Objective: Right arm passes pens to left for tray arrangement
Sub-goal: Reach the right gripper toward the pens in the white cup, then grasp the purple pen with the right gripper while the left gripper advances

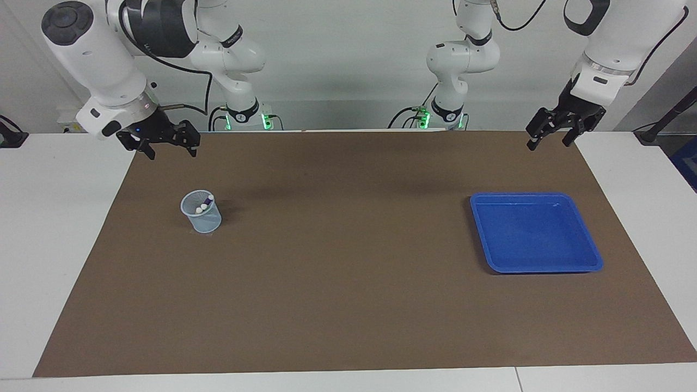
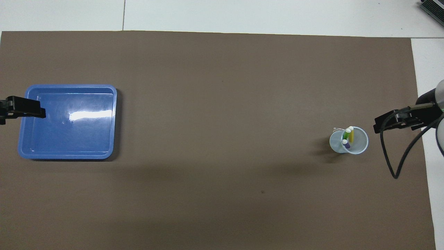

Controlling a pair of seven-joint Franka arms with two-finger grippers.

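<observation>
Three pens, purple, yellow and green with pale ends, stand in a small pale blue mesh cup toward the right arm's end of the table. The blue tray lies with nothing in it toward the left arm's end. My right gripper hangs open and holds nothing, raised above the mat beside the cup. My left gripper waits open with nothing in it, raised over the tray's outer edge.
A brown mat covers most of the white table. A black cable loops down from the right wrist beside the cup.
</observation>
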